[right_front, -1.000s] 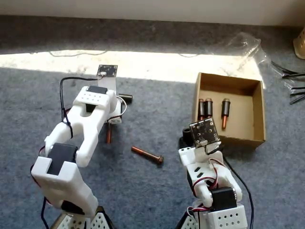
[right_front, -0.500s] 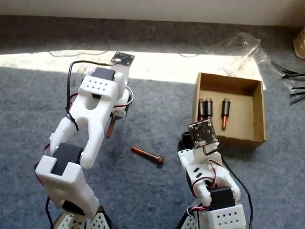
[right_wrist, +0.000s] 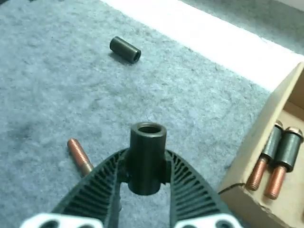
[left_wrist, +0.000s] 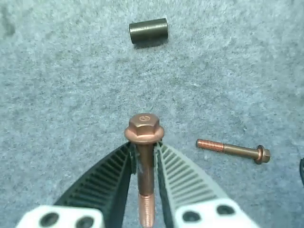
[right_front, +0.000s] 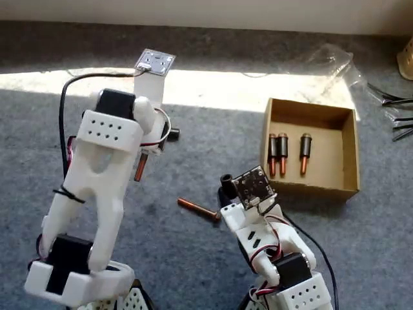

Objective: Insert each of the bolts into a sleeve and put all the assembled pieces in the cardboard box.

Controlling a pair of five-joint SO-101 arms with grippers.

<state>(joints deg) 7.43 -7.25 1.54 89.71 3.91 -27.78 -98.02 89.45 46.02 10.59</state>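
The cardboard box (right_front: 352, 152) sits open on the grey carpet (right_front: 361, 245) and holds three assembled pieces (right_front: 282, 153), each a copper bolt pushed through a dark sleeve. They lie side by side with the heads toward the far wall, two close together and the third a little apart. The left arm is lifted high and stretched forward. The left gripper (left_wrist: 144, 145) is clamped on the shank of a bolt (left_wrist: 144, 164), so the hex head sticks out past the fingertips and the threaded end points back toward the wrist. The right arm is folded low near its base, beside the box. The right gripper (right_wrist: 147, 156) is closed around a sleeve (right_wrist: 147, 152), whose open bore faces the wrist camera. A loose sleeve (left_wrist: 148, 31) lies on its side on the carpet beyond the held bolt. A second bolt (right_front: 200, 210) lies flat between the two arms, well apart from the box. The high view takes in the whole box and both arms. The right wrist view catches one corner of the box with two of the pieces, plus the threaded tip of the lying bolt.
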